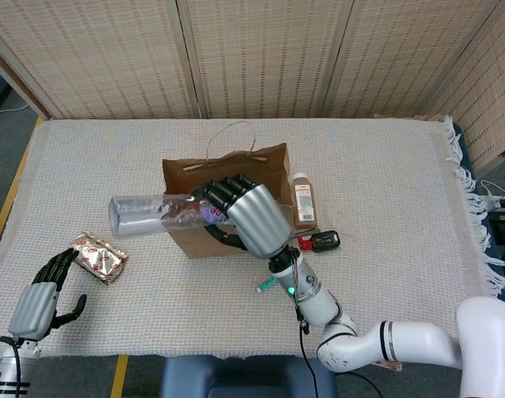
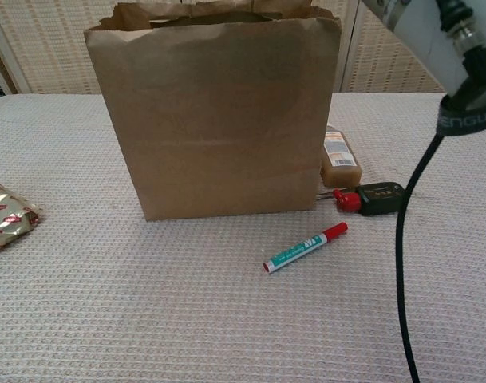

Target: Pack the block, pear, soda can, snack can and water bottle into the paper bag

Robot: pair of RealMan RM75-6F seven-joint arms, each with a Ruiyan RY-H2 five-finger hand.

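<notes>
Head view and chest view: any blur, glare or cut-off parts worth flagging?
Head view: even light, clear plastic water bottle slightly smeared with faint highlights in the right hand. Chest view: sharp, brown paper bag in focus, only forearm and cable at the top-right corner.
</notes>
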